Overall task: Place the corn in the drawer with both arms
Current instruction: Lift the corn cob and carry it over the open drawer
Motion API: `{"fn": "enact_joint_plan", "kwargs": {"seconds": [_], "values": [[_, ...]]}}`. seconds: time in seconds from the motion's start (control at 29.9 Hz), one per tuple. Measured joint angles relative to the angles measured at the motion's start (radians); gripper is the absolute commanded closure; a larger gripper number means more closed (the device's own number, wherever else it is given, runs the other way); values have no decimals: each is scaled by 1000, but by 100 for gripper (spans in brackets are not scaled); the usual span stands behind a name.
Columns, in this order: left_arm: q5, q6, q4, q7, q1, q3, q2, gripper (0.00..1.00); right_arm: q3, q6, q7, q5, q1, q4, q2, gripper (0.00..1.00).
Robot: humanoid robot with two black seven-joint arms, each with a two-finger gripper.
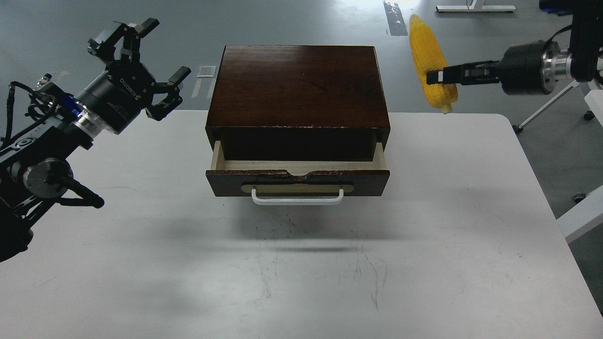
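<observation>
The yellow corn (431, 59) hangs in the air at the upper right, above and to the right of the dark box, its tip pointing up. My right gripper (435, 76) is shut on the corn's lower half and holds it well above the table. The drawer (297, 178) is pulled partly out of the box at the table's middle, showing its pale inside, white handle and chipped top edge. My left gripper (143, 66) is open and empty, raised at the upper left, left of the box.
The dark wooden box casing (298, 84) stands at the back middle of the white table (301, 263). The table's right edge runs near a white chair or frame (582, 216). Grey floor lies behind.
</observation>
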Motion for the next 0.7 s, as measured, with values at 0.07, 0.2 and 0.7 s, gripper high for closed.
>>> {"fn": "enact_joint_plan", "kwargs": {"seconds": [0.07, 0.2, 0.7], "values": [[0, 0, 0, 0, 0, -4, 2, 1, -28, 0, 0, -7, 60, 28, 21, 88], [0, 0, -4, 0, 0, -12, 9, 1, -129, -3, 0, -68, 198, 96, 121, 89], [0, 0, -23, 2, -2, -13, 26, 1, -278, -241, 0, -515, 315, 193, 343, 89]]}}
